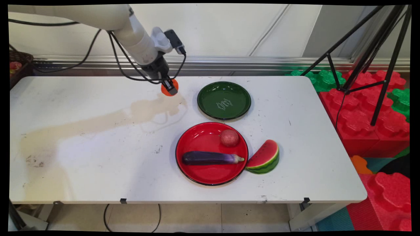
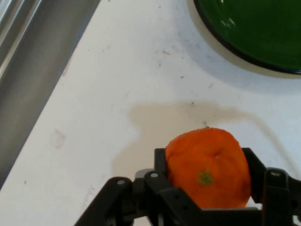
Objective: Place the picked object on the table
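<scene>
Nearest the camera sits the red plate [image 1: 193,170], and that plate is our landmark. On it lies a purple eggplant [image 1: 211,158], stretched across the front half, with a small red fruit [image 1: 229,137] behind it near the plate's back rim. Touching the red plate's right rim is a watermelon slice [image 1: 264,157], rind toward the front, resting on the white table [image 1: 82,164].

Just behind the red plate, a little to its right, is the green plate [image 1: 224,100] [image 2: 249,28], with a pale mark in its middle.

Now behind the red plate and to its left, near the table's back edge: the gripper [image 1: 170,87] [image 2: 207,176] has its two fingers [image 2: 161,162] clamped on an orange [image 1: 169,88] [image 2: 207,165], one finger pressed on each side of the fruit. The hand view shows the orange's green stem spot facing the camera and the orange's shadow on the tabletop beyond it, with the green plate's rim further off.

The robot arm's shadow spreads across the table left of the red plate.
</scene>
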Robot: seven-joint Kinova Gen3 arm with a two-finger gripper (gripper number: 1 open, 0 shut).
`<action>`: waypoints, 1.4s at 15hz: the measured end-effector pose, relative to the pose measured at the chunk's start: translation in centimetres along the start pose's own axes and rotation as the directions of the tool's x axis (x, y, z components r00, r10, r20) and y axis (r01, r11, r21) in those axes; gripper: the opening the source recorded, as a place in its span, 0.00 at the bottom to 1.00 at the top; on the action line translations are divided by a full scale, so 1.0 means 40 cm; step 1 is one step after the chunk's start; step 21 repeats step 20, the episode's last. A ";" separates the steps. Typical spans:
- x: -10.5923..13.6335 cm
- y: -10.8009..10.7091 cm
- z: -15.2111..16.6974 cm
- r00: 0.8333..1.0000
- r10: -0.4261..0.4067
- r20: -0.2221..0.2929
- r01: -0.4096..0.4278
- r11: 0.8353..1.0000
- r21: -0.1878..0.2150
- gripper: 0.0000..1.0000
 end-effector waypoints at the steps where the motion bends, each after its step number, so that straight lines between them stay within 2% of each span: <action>1: 0.002 -0.003 0.014 1.000 0.004 0.003 -0.004 1.000 -0.001 0.00; 8: 0.015 -0.006 0.155 0.999 0.028 0.022 -0.028 0.999 -0.026 0.00; 16: 0.009 0.005 0.213 0.999 0.043 0.011 -0.043 0.998 -0.048 0.00; 17: 0.007 0.006 0.215 0.999 0.047 0.008 -0.047 0.998 -0.051 1.00; 21: 0.001 0.005 0.213 0.998 0.060 0.000 -0.060 0.997 -0.054 1.00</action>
